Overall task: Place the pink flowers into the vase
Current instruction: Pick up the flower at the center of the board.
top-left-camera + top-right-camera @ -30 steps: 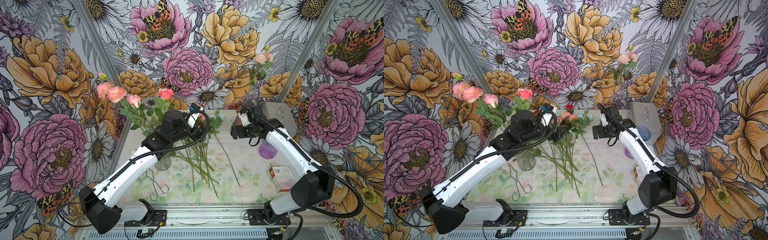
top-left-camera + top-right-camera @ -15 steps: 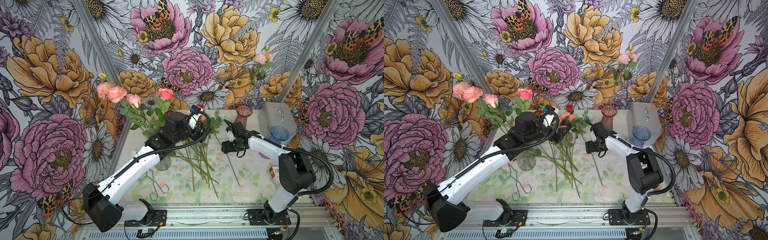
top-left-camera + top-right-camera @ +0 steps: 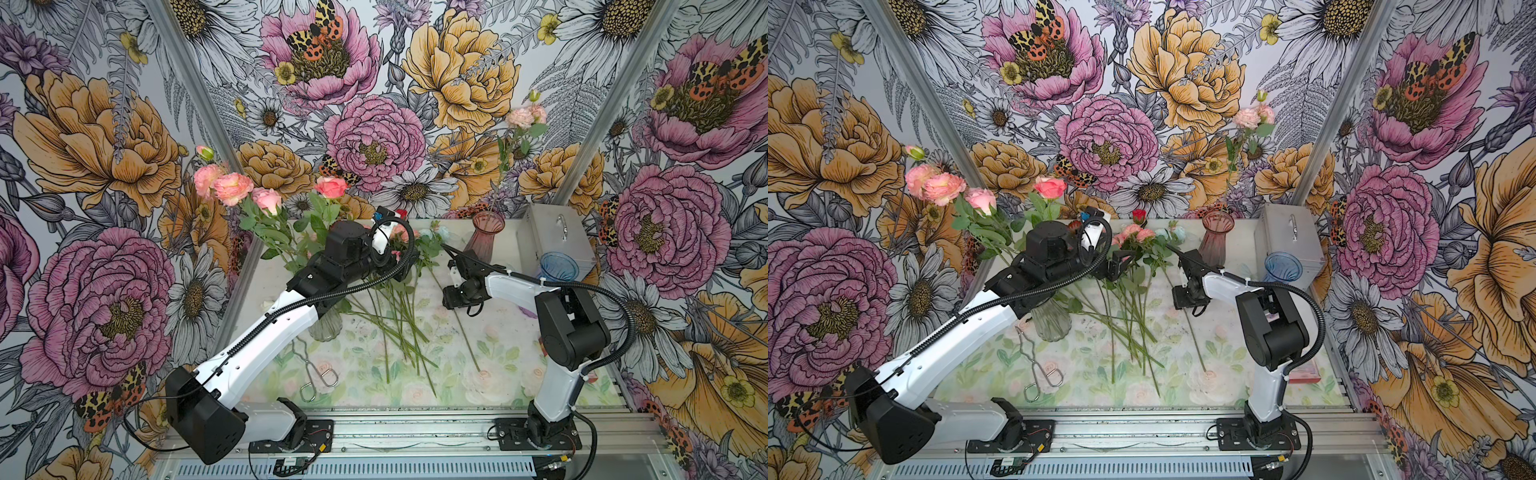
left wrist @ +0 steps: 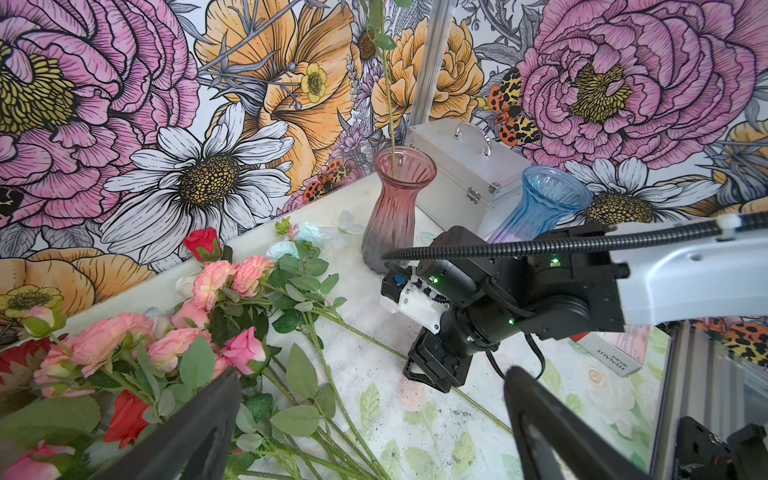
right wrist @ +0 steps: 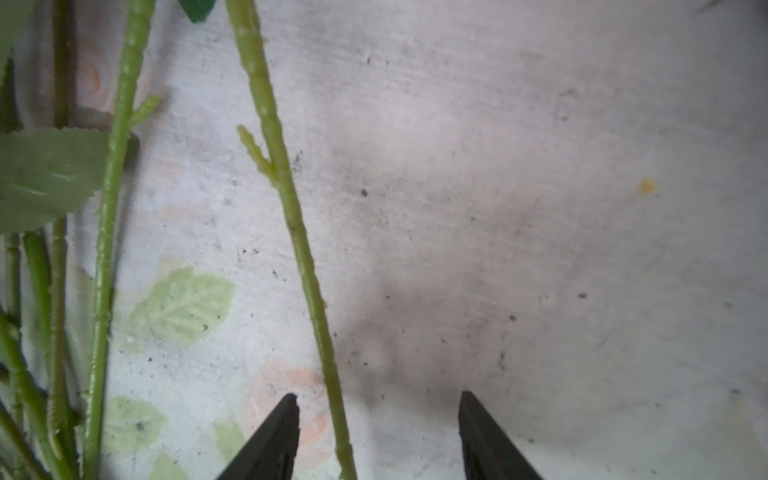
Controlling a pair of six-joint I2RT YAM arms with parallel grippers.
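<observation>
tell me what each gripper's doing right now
Left gripper: open, holding nothing.
Right gripper: open, jaws either side of a green stem, not clamped.

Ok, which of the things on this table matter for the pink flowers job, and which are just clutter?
Job: loose pink flowers; clear vase holding pink blooms; pink vase holding one; right gripper, open around a stem.
Lying about: red roses; pale blue blooms; blue vase; metal case; tongs; small box.
</observation>
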